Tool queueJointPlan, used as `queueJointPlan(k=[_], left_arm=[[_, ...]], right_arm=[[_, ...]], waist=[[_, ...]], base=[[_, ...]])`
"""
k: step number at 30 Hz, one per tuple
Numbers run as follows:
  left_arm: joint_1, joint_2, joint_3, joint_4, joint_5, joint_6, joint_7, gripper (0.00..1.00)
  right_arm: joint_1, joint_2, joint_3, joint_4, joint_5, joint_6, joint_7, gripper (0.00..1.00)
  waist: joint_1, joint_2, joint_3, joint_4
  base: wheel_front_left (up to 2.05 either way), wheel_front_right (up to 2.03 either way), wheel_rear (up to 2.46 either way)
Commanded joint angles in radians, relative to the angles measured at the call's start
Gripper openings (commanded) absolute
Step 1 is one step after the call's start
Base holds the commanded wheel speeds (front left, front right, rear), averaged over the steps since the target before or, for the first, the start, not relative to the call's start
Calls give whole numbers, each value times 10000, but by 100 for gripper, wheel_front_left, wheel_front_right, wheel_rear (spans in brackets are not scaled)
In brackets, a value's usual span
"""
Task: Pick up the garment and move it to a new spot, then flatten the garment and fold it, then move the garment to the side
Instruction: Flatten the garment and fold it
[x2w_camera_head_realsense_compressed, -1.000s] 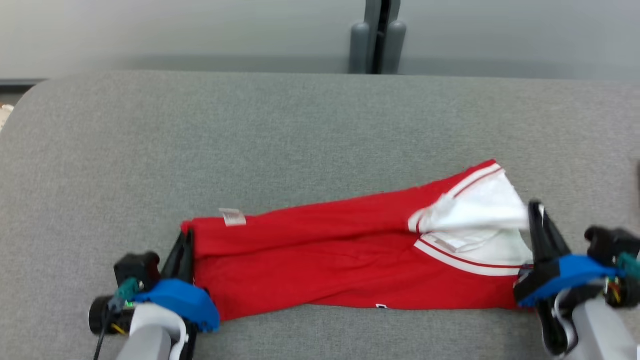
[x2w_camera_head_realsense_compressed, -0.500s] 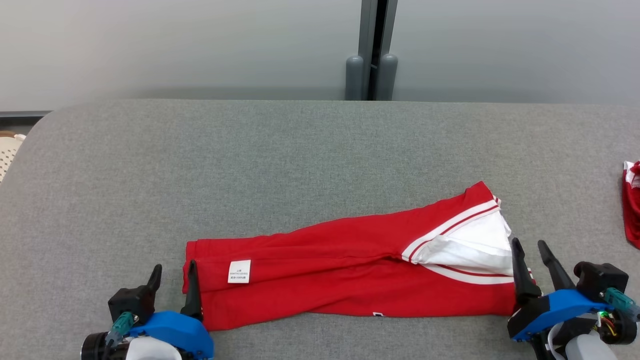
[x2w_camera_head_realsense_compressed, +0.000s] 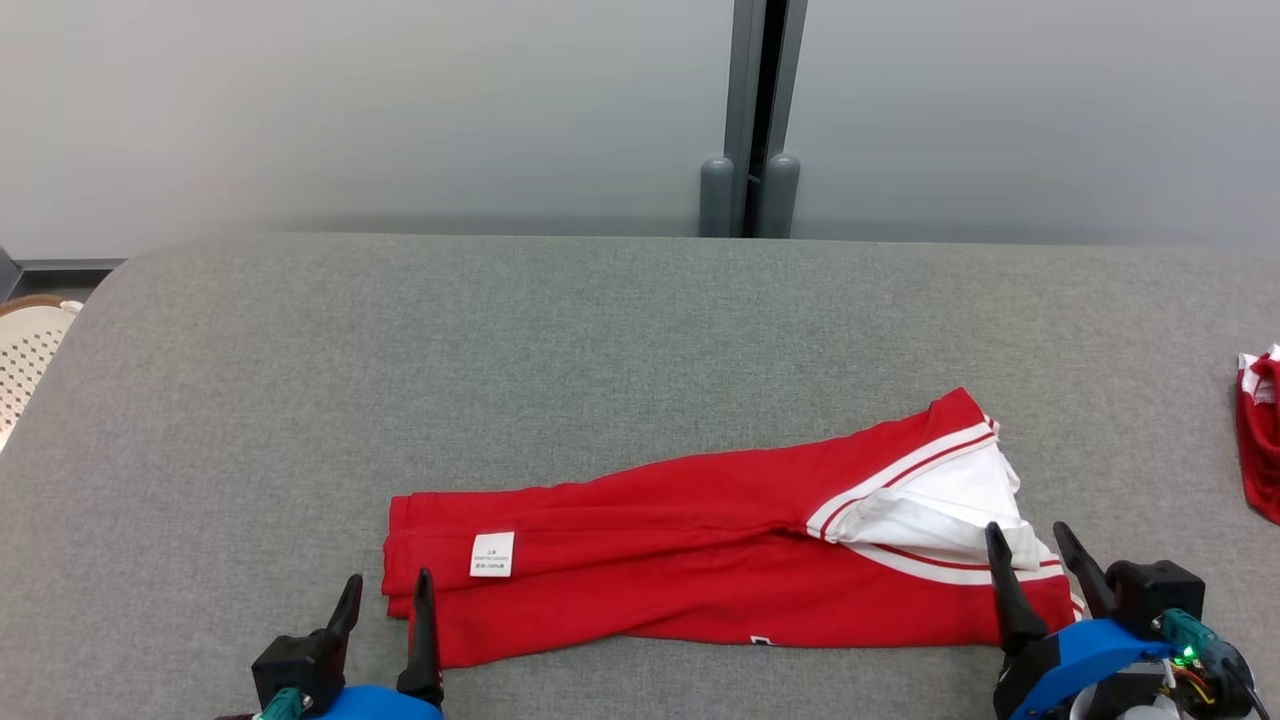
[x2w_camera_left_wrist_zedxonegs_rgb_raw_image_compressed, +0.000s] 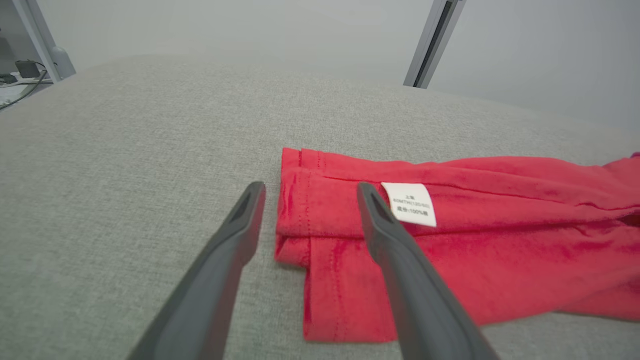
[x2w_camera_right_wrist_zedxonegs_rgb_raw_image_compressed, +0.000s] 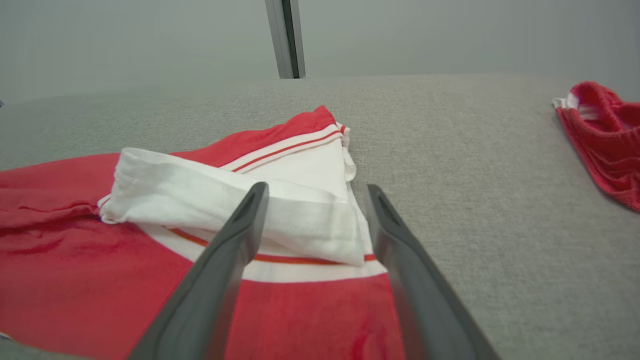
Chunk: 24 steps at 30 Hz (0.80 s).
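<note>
Left gripper (x2w_camera_head_realsense_compressed: 389, 580) is at the lower left of the head view: open, holding nothing. Its fingers straddle the left hem corner of the garment (x2w_camera_head_realsense_compressed: 680, 560). From the left wrist view I can't tell whether either finger touches the cloth.

Right gripper (x2w_camera_head_realsense_compressed: 1025, 530) is at the lower right: also open and empty. It points at the garment's right end, where the white sleeve (x2w_camera_right_wrist_zedxonegs_rgb_raw_image_compressed: 225, 200) lies folded back over the red.

The garment lies as a long band across the lower middle of the head view, folded lengthwise, with the right end angled up-frame. The care label (x2w_camera_left_wrist_zedxonegs_rgb_raw_image_compressed: 409, 203) faces up near the left hem.

My read on handling: thin knit, light and limp with no stiffness, so it'll sag and drag if lifted from one point. I'd take both ends at once. On the left, pinch all the layers at the hem corner. On the right, grab below the loose white flap so it doesn't peel open.

The grey fabric tabletop (x2w_camera_head_realsense_compressed: 500, 350) looks matte and grippy, so I expect the cloth to catch rather than slide. There's plenty of bare surface up-frame.

A second red garment (x2w_camera_head_realsense_compressed: 1258, 440) sits at the right edge, well apart. The white perforated basket (x2w_camera_head_realsense_compressed: 25, 350) is off the left edge. The pale wall panels have a dark post (x2w_camera_head_realsense_compressed: 757, 120) at top centre.
</note>
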Motion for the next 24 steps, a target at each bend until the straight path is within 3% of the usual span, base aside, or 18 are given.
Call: queueJointPlan(k=[1, 12, 19, 20, 22, 24], left_arm=[[36, -10, -99, -55, -51, -24, -26, 100], [-341, -13, -554, 105, -344, 34, -26, 100], [-405, -13, -702, 236, -473, 56, -26, 100], [-402, -13, -688, 238, -476, 58, -26, 100], [-386, -13, -643, 237, -462, 77, -26, 100], [-373, -13, -589, 230, -468, 106, -26, 100]], right_arm=[[-177, -13, -5, 76, -83, 0, -45, 100], [-2090, -499, -367, 2612, -838, 0, 194, 100], [-2204, -66, -351, 4706, -522, 5, 986, 100], [-2146, 19, -255, 4923, -380, 14, 1056, 60], [-2045, 131, -51, 5218, -53, 15, 1085, 0], [-2013, 90, 52, 5324, 243, 14, 927, 0]], waist=[[1, 0, 52, 47], [1, 0, 641, 465], [1, 0, 741, 719], [1, 0, 749, 721], [1, 0, 759, 687], [1, 0, 773, 618]], base=[[0, 0, 0], [0, 0, 0], [0, 0, 0], [0, 0, 0], [0, 0, 0], [0, 0, 0]])
